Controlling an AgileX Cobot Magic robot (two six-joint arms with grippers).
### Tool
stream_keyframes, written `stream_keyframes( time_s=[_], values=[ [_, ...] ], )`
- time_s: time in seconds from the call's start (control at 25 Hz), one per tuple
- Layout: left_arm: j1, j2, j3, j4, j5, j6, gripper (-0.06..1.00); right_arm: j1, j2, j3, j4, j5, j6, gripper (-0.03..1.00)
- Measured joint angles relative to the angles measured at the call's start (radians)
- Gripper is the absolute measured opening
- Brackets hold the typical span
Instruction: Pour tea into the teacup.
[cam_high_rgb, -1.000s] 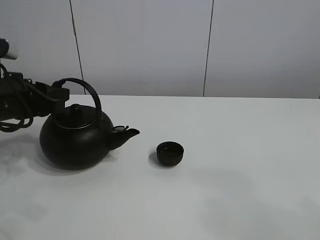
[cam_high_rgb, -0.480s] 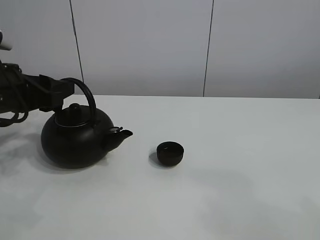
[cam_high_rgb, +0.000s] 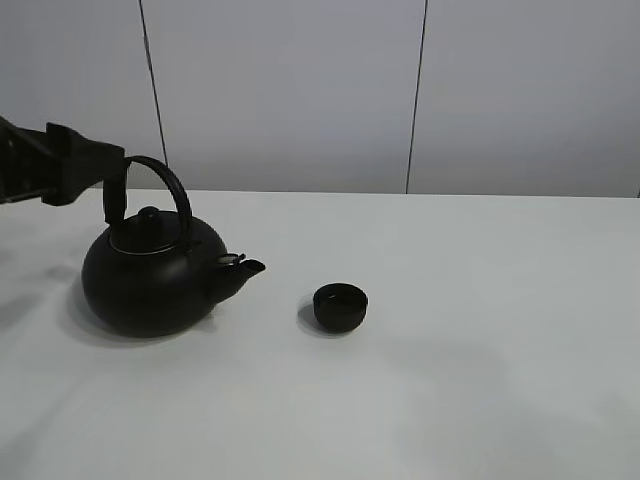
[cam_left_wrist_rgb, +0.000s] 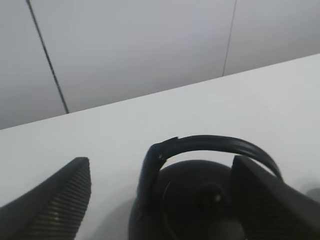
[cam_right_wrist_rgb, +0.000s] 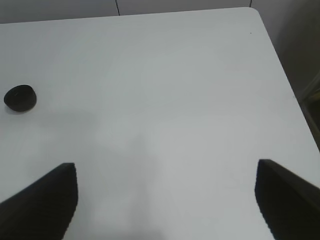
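The big black kettle (cam_high_rgb: 150, 275) stands upright on the white table (cam_high_rgb: 480, 350) at the left, its spout toward the teacup (cam_high_rgb: 340, 306). The small matte-black teacup stands a short way right of the spout. My left gripper (cam_high_rgb: 108, 180) is open at the left end of the kettle's arched handle. In the left wrist view its fingers (cam_left_wrist_rgb: 55, 200) stand wide apart, and the handle (cam_left_wrist_rgb: 210, 145) lies between them, untouched, above the kettle (cam_left_wrist_rgb: 200, 200). My right gripper (cam_right_wrist_rgb: 166, 165) is open and empty over bare table. The teacup (cam_right_wrist_rgb: 20, 98) lies far from it.
Grey wall panels (cam_high_rgb: 300, 90) stand behind the table. The table's corner and side edge (cam_right_wrist_rgb: 280, 70) show in the right wrist view. The right arm is outside the exterior high view.
A second ago the kettle was tipped slightly toward the teacup; it has settled upright and now rests still. My left gripper has drawn up and back to the left, off the handle.
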Motion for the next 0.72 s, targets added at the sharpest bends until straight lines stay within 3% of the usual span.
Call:
stream_keyframes(
  time_s=[0.2, 0.36, 0.56, 0.72],
  values=[
    [0.006, -0.172, -0.116, 0.049, 0.461, -0.098, 0.61, 0.000, 0.000, 0.000, 0.000, 0.000, 0.000, 0.66],
    [0.088, -0.251, -0.224, 0.054, 0.728, -0.147, 0.65, 0.000, 0.000, 0.000, 0.000, 0.000, 0.000, 0.66],
    [0.264, -0.357, -0.267, 0.036, 0.896, -0.156, 0.67, 0.000, 0.000, 0.000, 0.000, 0.000, 0.000, 0.66],
    [0.330, -0.473, -0.267, -0.005, 0.985, -0.157, 0.67, 0.000, 0.000, 0.000, 0.000, 0.000, 0.000, 0.66]
  ],
)
